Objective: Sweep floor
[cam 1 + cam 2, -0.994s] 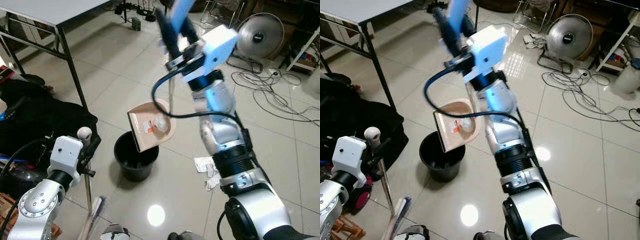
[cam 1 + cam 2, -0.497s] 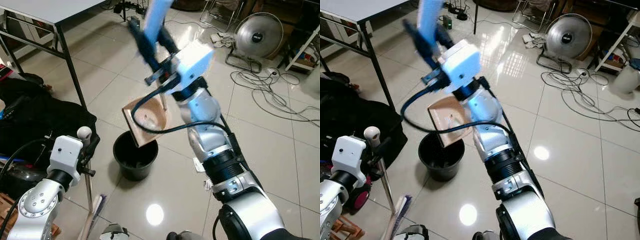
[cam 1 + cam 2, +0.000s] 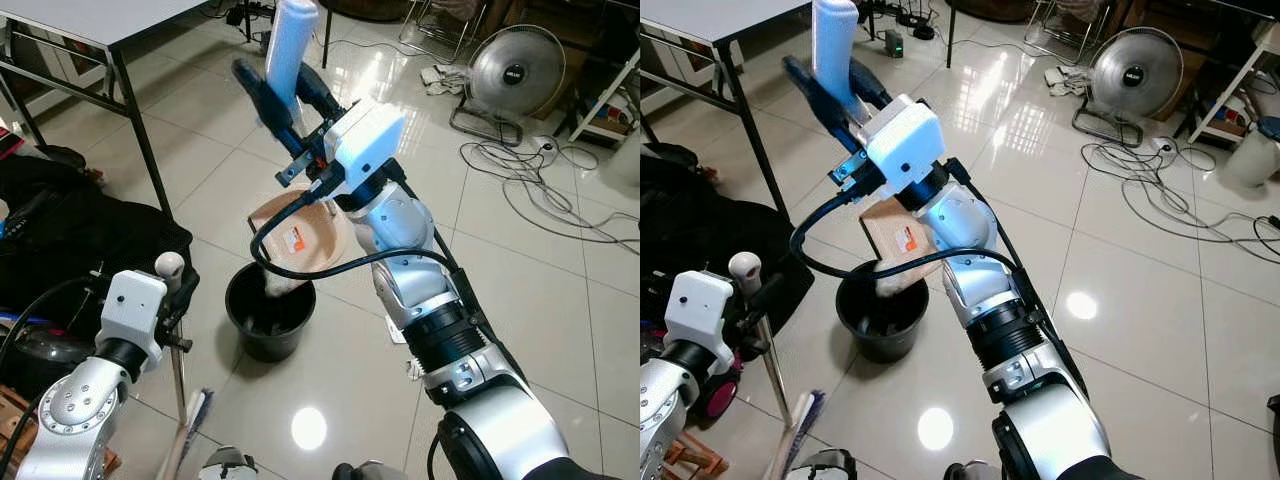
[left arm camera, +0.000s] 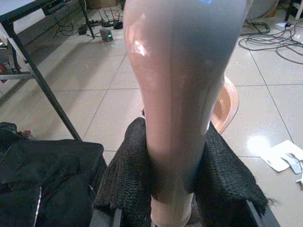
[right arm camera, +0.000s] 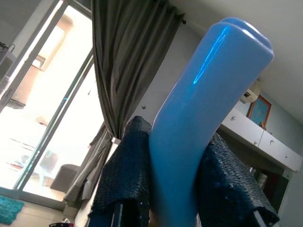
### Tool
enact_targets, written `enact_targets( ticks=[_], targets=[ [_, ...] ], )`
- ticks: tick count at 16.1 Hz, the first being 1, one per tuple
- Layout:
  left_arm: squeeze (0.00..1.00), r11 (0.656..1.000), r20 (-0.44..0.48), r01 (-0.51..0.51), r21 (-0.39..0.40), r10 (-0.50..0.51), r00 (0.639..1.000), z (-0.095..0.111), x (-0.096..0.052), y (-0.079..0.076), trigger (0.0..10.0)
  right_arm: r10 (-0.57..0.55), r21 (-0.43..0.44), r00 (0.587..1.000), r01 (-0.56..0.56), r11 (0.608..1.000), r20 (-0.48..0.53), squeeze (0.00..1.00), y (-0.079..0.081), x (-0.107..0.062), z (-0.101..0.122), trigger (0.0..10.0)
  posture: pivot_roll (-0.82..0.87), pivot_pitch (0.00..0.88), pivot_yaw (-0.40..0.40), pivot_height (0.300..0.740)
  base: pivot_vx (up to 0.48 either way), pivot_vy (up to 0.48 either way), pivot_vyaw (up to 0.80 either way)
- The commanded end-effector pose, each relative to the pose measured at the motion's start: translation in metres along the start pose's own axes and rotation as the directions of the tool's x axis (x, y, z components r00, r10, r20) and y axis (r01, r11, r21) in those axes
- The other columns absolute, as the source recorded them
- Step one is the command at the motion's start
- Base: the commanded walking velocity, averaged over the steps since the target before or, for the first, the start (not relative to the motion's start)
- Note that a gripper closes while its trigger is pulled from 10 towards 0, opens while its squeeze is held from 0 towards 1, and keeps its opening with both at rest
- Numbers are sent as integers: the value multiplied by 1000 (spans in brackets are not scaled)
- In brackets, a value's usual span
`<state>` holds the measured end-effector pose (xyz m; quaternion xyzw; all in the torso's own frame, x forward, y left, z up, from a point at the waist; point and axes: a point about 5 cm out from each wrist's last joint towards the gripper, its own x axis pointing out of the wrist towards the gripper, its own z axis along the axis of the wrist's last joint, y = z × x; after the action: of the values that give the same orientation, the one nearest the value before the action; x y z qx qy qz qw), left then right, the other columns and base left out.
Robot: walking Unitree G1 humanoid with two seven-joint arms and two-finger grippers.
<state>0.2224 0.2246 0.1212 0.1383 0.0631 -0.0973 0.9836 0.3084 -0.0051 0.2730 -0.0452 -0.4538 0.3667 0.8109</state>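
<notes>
My right gripper (image 3: 287, 103) is shut on the blue handle (image 3: 290, 40) of a tan dustpan (image 3: 302, 232). The pan hangs tilted, its lip down over a black bin (image 3: 268, 318), and pale waste (image 3: 278, 286) sits at the lip inside the bin's mouth. In the right wrist view the fingers (image 5: 125, 175) press both sides of the blue handle (image 5: 199, 109). At the lower left my left gripper (image 3: 176, 296) is shut on the upright broom handle (image 4: 175, 94), and the bristles (image 3: 190, 422) rest on the floor by my feet.
A black bag (image 3: 80, 235) lies at the left beneath a table (image 3: 90, 20) with a dark leg (image 3: 145, 135). Crumpled paper scraps (image 3: 415, 362) lie on the tiles right of the bin. A floor fan (image 3: 520, 65) and loose cables (image 3: 540, 190) are at the far right.
My right arm swung left and tipped the dustpan steeper over the bin. The waste slid from the pan's middle down to its lip. The left arm and the broom stayed put.
</notes>
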Motion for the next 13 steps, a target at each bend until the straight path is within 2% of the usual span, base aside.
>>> enact_targets(
  ticks=[1,5,6,7,8,9,10,11,13],
  targets=[
    [0,1000,26,-2,16,2,1000,8,1,-2,10000,15,-39,999,-13,999,36,0,-2,0,6,10000,157,120,-104,740,0,0,0],
    [0,1000,27,5,11,-5,1000,8,4,-3,10000,-22,-50,1000,23,998,21,0,-11,1,6,10000,140,108,-98,740,0,0,0],
    [0,1000,33,19,3,-19,999,8,9,-6,10000,-68,-78,997,67,995,-18,0,-26,-2,8,10000,113,91,-94,740,0,0,0],
    [0,1000,39,28,-1,-28,999,8,12,-8,10000,-152,-51,987,149,988,-55,0,-38,-7,8,10000,108,89,-94,740,0,0,0],
    [0,999,53,46,-16,-45,998,8,18,-15,10000,-359,20,922,366,930,-147,0,-68,-23,6,10000,92,79,-94,740,0,0,0],
    [0,998,66,59,-21,-58,996,8,22,-22,10000,-465,12,862,477,879,-202,0,-87,-40,7,10000,63,62,-86,740,0,0,0],
    [0,997,74,67,-27,-65,995,8,25,-25,10000,-501,-34,838,507,861,-216,0,-97,-50,11,10000,51,56,-81,740,0,0,0],
    [0,996,89,87,-32,-84,993,10,30,-31,10000,-551,-118,801,539,834,-236,0,-111,-68,20,10000,43,50,-72,740,0,0,0],
    [0,994,99,106,-35,-102,990,13,34,-36,10000,-578,-163,779,554,816,-243,0,-119,-82,28,10000,44,46,-70,740,0,0,0]
  ],
)
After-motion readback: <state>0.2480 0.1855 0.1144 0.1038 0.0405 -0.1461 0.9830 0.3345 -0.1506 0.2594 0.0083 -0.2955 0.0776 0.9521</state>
